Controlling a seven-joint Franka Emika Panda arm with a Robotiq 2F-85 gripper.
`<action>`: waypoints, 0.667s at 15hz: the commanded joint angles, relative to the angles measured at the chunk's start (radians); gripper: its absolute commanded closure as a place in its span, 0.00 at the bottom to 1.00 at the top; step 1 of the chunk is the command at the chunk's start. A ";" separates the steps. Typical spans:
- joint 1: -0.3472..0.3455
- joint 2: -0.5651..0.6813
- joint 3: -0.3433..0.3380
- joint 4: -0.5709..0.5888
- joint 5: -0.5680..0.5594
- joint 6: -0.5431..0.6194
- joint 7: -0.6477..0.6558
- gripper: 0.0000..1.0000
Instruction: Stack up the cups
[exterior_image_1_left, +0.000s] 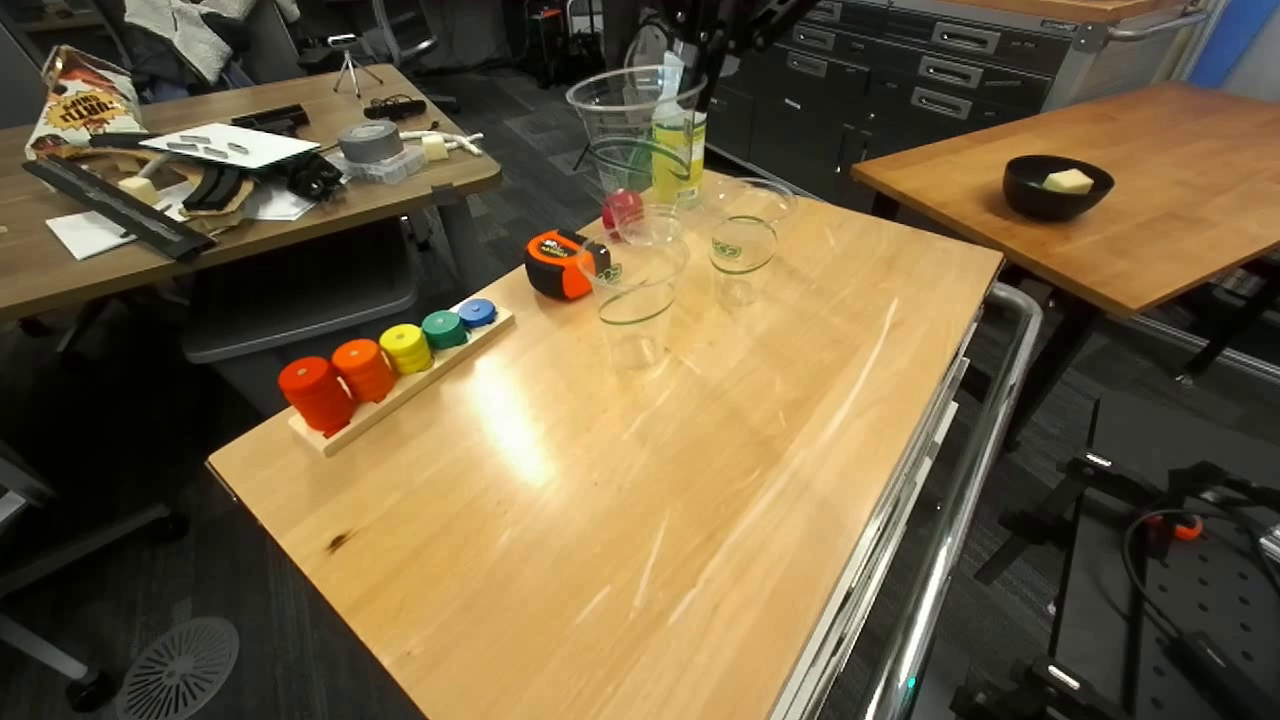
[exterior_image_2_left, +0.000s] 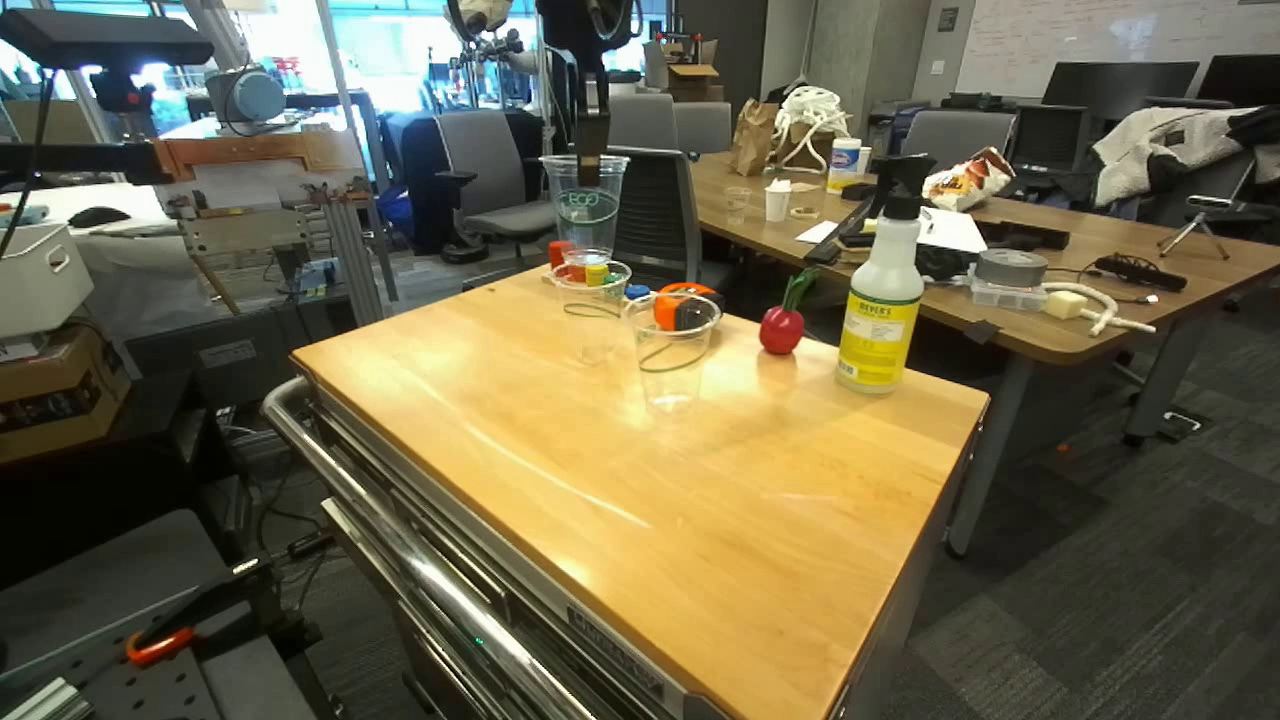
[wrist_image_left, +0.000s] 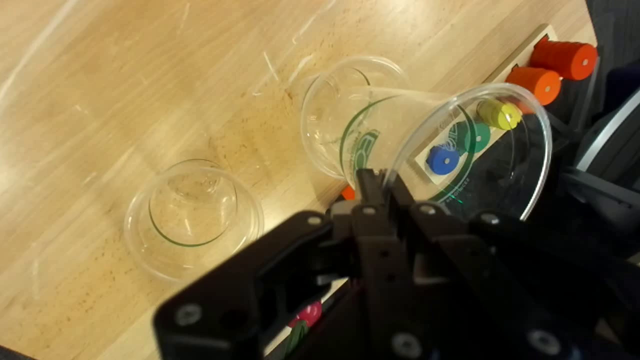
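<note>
My black gripper (wrist_image_left: 381, 186) is pinching a clear plastic cup (exterior_image_2_left: 587, 207). Below, left and right, clear plastic tumblers (wrist_image_left: 192, 220) are standing.

The tool (wrist_image_left: 383, 181) partly hides what's probably a radish (wrist_image_left: 309, 313).

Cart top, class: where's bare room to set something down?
Bare: the wood between coloured discs and metal rail, and between spray bottle and rail. Crowded: around the two standing cups, tape measure and red radish, a held cup overhead.

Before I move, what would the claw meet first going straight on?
Probably the standing cup nearer the coloured discs, with the held cup touching it before the claw; depth is unclear.
</note>
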 joint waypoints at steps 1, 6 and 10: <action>-0.001 -0.013 0.005 -0.033 0.014 0.045 -0.031 0.98; 0.007 0.007 0.015 -0.051 0.026 0.090 -0.031 0.98; 0.016 0.037 0.026 -0.052 0.028 0.118 -0.021 0.98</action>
